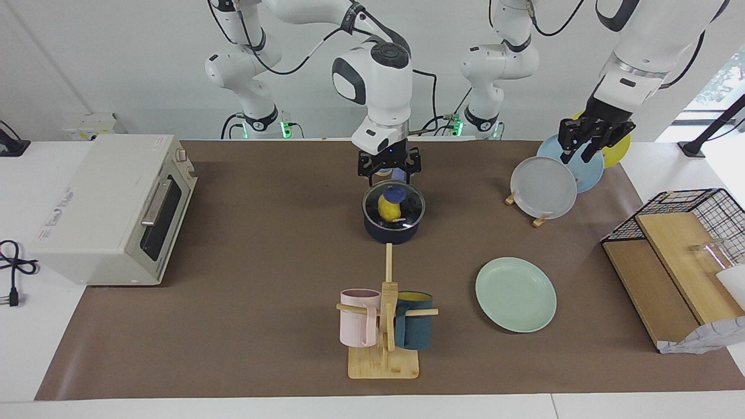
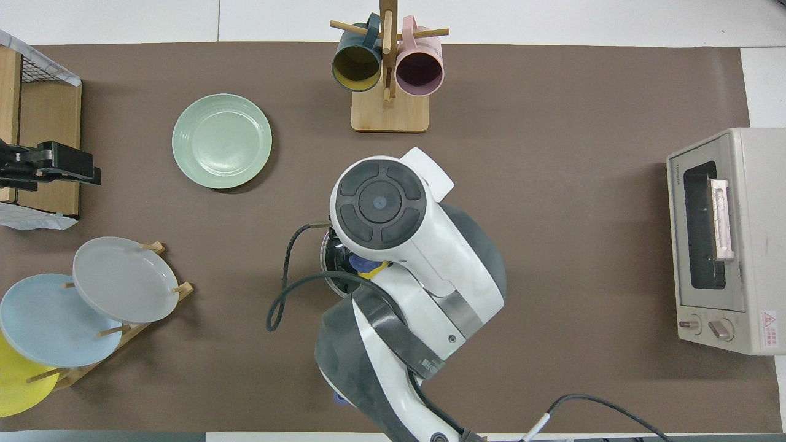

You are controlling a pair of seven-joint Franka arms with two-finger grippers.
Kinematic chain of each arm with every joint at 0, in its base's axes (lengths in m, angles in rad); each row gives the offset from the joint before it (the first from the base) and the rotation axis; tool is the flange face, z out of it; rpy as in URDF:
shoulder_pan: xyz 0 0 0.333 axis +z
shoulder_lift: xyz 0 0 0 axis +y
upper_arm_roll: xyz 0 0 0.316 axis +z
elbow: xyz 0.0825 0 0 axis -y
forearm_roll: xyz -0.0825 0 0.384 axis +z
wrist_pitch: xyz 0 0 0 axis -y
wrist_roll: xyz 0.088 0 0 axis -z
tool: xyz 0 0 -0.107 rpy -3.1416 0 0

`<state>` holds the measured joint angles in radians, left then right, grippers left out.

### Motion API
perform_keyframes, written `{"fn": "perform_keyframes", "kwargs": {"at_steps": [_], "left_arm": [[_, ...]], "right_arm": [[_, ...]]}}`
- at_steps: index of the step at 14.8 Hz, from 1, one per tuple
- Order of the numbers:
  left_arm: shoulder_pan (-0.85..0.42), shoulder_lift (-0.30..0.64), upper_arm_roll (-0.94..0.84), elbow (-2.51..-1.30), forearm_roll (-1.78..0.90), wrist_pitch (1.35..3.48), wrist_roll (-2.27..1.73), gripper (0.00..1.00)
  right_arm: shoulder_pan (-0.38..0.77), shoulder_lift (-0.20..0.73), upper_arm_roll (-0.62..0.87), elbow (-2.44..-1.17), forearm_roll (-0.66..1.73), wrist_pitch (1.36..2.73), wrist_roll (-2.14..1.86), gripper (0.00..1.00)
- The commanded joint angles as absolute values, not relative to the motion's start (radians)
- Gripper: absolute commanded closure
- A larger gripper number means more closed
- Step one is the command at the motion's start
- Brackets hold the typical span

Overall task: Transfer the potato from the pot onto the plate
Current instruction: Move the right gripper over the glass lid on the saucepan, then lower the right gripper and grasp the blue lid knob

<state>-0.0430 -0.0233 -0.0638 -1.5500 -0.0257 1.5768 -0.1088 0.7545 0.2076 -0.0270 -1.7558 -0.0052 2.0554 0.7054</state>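
The navy pot (image 1: 391,231) stands mid-table with a glass lid on it, and the lid's blue knob (image 1: 396,192) is at its centre. The yellow potato (image 1: 386,208) shows through the lid, inside the pot. My right gripper (image 1: 389,167) hangs open just above the pot's robot-side rim, close to the knob. In the overhead view the right arm covers most of the pot (image 2: 328,258), and only a sliver of potato (image 2: 379,268) shows. The mint-green plate (image 1: 515,294) lies empty, farther from the robots, toward the left arm's end. My left gripper (image 1: 577,154) is closing, about half open, over the plate rack.
A rack holds grey (image 1: 544,187), light blue and yellow plates toward the left arm's end. A mug tree (image 1: 384,326) with pink and teal mugs stands farther out than the pot. A toaster oven (image 1: 110,206) sits at the right arm's end. A wire basket with boards (image 1: 681,233) is beside the plate.
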Motion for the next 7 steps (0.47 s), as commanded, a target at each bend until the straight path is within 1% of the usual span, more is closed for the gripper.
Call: {"fn": "perform_keyframes", "kwargs": {"at_steps": [1,5,6,7], "left_arm": [[-0.032,-0.049,-0.069,-1.578,-0.012,1.601,-0.117,1.00],[-0.032,-0.048,-0.068,-1.577,-0.014,1.612,-0.097,1.00],[-0.035,-0.046,-0.067,-1.575,-0.015,1.623,-0.098,0.01],[-0.035,-0.048,-0.069,-1.578,-0.015,1.624,-0.106,0.00]], "right_arm": [[0.750,0.172,-0.026,-1.819,0.003,2.114,0.716,0.00],[0.759,0.212,-0.026,-1.815,-0.009,2.178,0.713,0.00],[0.761,0.230,-0.025,-1.813,-0.009,2.193,0.715,0.00],[0.778,0.253,-0.023,-1.807,-0.014,2.198,0.718,0.00]]}}
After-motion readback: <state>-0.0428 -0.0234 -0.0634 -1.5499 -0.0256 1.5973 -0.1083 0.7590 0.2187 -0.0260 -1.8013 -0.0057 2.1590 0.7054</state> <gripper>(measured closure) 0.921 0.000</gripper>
